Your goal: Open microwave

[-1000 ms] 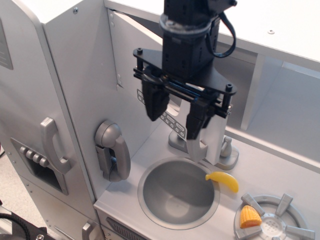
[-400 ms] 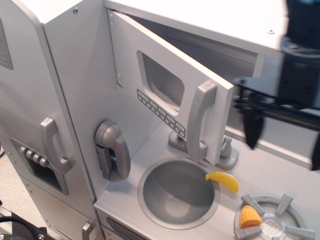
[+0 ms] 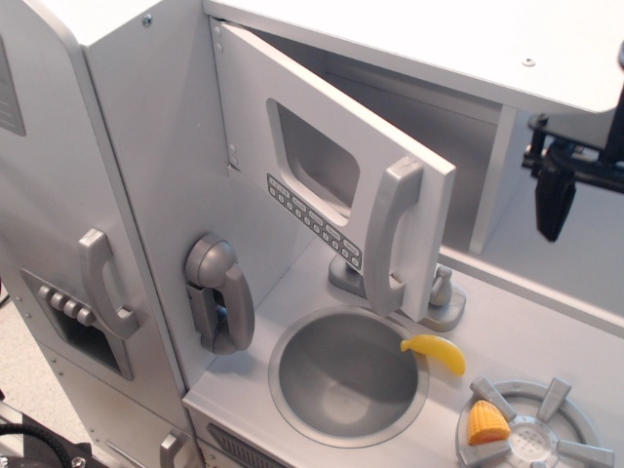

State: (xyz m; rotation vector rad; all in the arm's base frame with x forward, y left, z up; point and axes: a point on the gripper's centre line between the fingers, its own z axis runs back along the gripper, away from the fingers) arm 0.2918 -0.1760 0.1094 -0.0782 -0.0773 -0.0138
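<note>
The microwave door (image 3: 322, 175) stands swung open toward me, hinged at its left edge. It has a rounded window (image 3: 312, 156), a row of small grey buttons (image 3: 312, 219) and a vertical grey bar handle (image 3: 388, 239). The microwave's inside (image 3: 429, 156) shows behind it. My gripper is at the far right edge, well away from the door. Only one black finger (image 3: 554, 200) shows, hanging down; the other is cut off by the frame. It holds nothing that I can see.
A round sink (image 3: 346, 375) lies below the door, with a yellow banana (image 3: 436, 353) on its rim. A corn cob (image 3: 486, 425) rests on the burner (image 3: 536, 429). A toy phone (image 3: 219, 292) hangs on the side wall. The fridge door handle (image 3: 102, 283) is at the left.
My gripper was at the door handle one second ago. It has let go and moved far right and back, leaving the door open.
</note>
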